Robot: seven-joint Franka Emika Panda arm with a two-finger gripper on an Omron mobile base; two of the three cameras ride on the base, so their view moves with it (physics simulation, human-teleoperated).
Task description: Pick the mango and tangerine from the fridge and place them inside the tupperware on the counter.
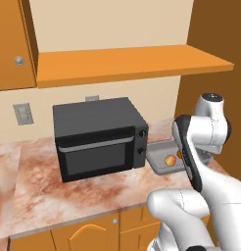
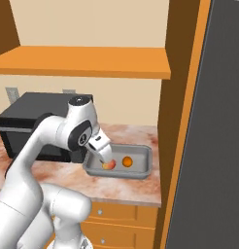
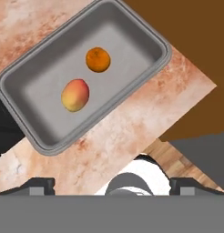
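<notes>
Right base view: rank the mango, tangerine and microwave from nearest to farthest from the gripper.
1. mango, in the tupperware's left part, just below the gripper
2. tangerine, to the mango's right
3. microwave, far left on the counter

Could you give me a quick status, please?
Gripper open, empty, above tupperware. Mango and tangerine both inside, apart. Nothing in the way.

From the left base camera my own arm covers the right half of the tupperware [image 1: 160, 158]; I see the mango [image 1: 169, 160] whole, but of the tangerine [image 1: 179, 154] just a sliver at its 2 o'clock. In the hand view the fingers [image 3: 40, 185] barely show, cut off low. The fridge [image 2: 209, 146] runs off the right edge.
</notes>
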